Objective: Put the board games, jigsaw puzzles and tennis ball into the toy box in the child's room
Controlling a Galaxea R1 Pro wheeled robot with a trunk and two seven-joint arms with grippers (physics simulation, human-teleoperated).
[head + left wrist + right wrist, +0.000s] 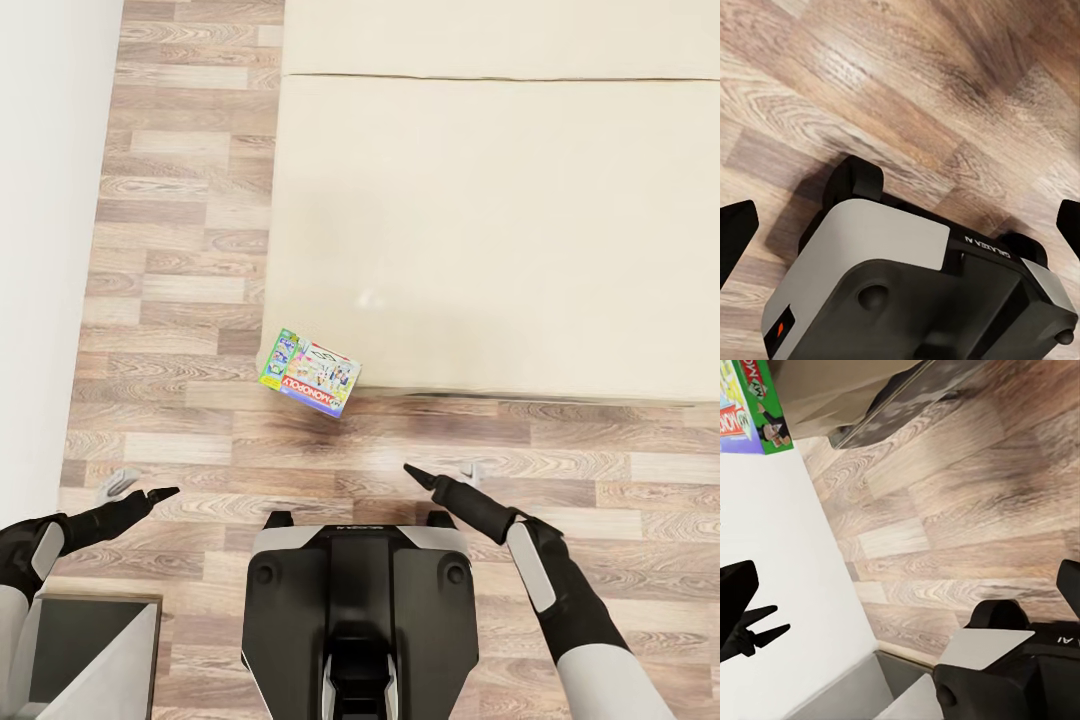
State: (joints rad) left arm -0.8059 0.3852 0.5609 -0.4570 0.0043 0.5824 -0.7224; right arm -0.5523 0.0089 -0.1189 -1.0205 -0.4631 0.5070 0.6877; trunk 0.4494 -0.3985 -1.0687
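One board game, a colourful MONOPOLY box (pixel 310 373), lies on the near left corner of the beige bed (pixel 500 250), its front edge jutting past the mattress. The same box appears in the right wrist view (pixel 746 405). My left gripper (pixel 160 494) hangs open over the wood floor, low and to the left of the box. My right gripper (pixel 415 472) is open too, over the floor just in front of the bed and to the right of the box. Neither holds anything. The table, toy box, jigsaw puzzles and tennis ball are out of view.
A white wall (pixel 40 250) runs along the left, leaving a strip of plank floor (pixel 180 250) between it and the bed. My dark base (pixel 360 600) stands right before the bed's front edge. A dark-topped piece of furniture (pixel 90 650) sits at the lower left.
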